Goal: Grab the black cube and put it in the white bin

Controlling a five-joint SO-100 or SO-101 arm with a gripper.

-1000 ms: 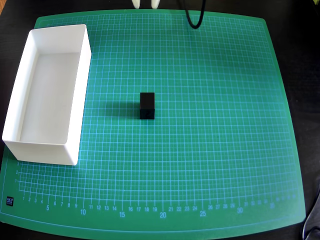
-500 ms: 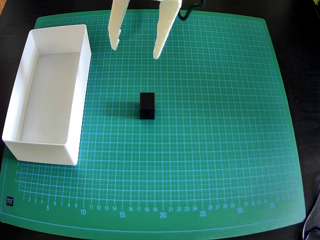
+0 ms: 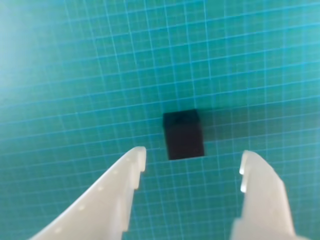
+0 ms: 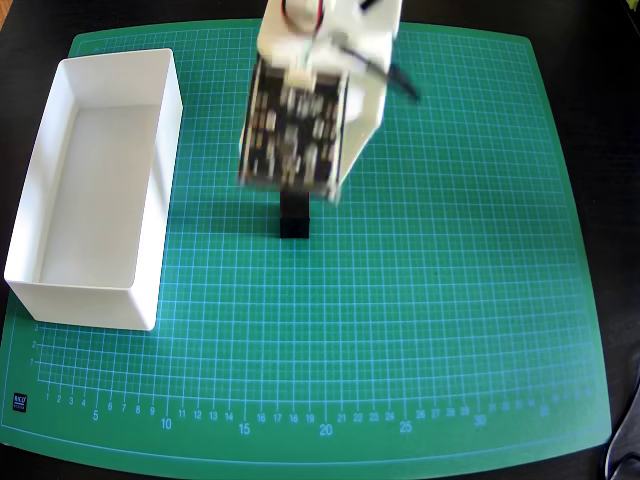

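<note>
Sitting on the green cutting mat [image 4: 450,300], the black cube [image 3: 184,134] lies just beyond the two white fingers [image 3: 120,187] in the wrist view, a little above the level of their tips and roughly centred on the gap between them. The fingers are spread wide, much wider than the cube, and hold nothing; neither tip touches the block. A dark shadow stretches from the cube to the right in this view. In the overhead view the arm's blurred wrist covers the upper part of the cube [image 4: 294,222], so only its lower part shows, near the middle of the mat. The white bin [image 4: 150,235] stands well apart along the mat's left edge in that view, with nothing visible inside it.
</note>
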